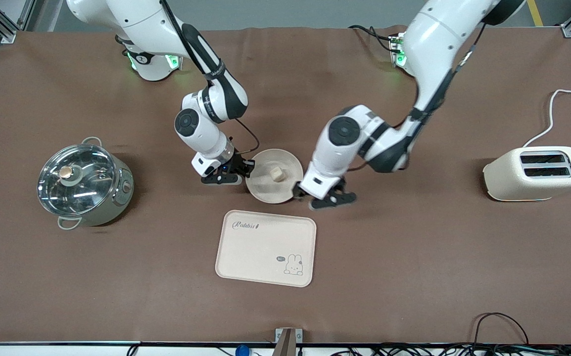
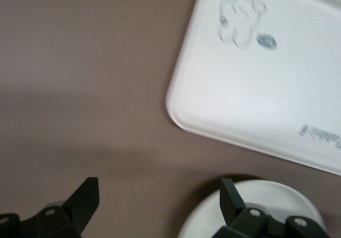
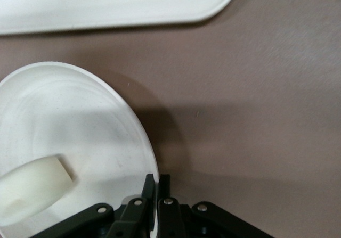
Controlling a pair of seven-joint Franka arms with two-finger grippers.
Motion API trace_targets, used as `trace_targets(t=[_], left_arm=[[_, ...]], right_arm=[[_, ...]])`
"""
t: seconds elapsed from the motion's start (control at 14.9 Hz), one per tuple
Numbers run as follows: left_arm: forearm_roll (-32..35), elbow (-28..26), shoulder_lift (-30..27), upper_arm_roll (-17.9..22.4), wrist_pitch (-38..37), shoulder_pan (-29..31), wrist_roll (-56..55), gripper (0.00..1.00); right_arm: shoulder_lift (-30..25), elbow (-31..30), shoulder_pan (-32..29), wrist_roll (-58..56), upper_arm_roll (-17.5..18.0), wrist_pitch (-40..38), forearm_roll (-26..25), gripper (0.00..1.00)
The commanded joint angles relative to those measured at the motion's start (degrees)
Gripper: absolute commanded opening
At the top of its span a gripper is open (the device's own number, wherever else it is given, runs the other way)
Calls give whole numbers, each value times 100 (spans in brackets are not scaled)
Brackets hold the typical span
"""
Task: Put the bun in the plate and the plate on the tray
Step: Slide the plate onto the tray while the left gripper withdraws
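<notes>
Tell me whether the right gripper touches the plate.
Touching: the right wrist view shows the right gripper shut on the plate rim.

The bun (image 1: 277, 173) lies in the plate (image 1: 265, 190), farther from the front camera than the tray (image 1: 265, 247). A pot (image 1: 85, 183) sits toward the right arm's end of the bench (image 1: 414, 247), a toaster (image 1: 535, 174) toward the left arm's.

The bun (image 1: 277, 173) is lying in the round cream plate (image 1: 265, 190), whose rim the right end effector (image 1: 247, 168) is pinching; the rabbit tray (image 1: 265, 247) is lying flat just beside it, nearer the front camera.
</notes>
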Motion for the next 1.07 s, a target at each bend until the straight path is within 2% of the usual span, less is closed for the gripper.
trace_targets(t=[0.0,0.27,0.54,0.81,1.01], left_arm=[[98,108,-506,-84,-940,563,1250,100],[-429,565,-954,-225,-2091,1416,3254,100],[-622,584,-1822,-120,-3024,1663,4425,100],[-1290,592,-2877,880,-3711,1567,4586,100],[-1572,522,-3318,1452,-4132,1532,5128,100]], right_arm=[[-60,373,-195,-28,32,-48,136,0],[71,1383,-652,-19,23,-907,260,0],[877,2395,-1065,-89,15,-953,225,0],[1906,3651,-1294,-133,15,-1049,260,0],[2277,4092,-1356,-142,6,-1349,216,0]])
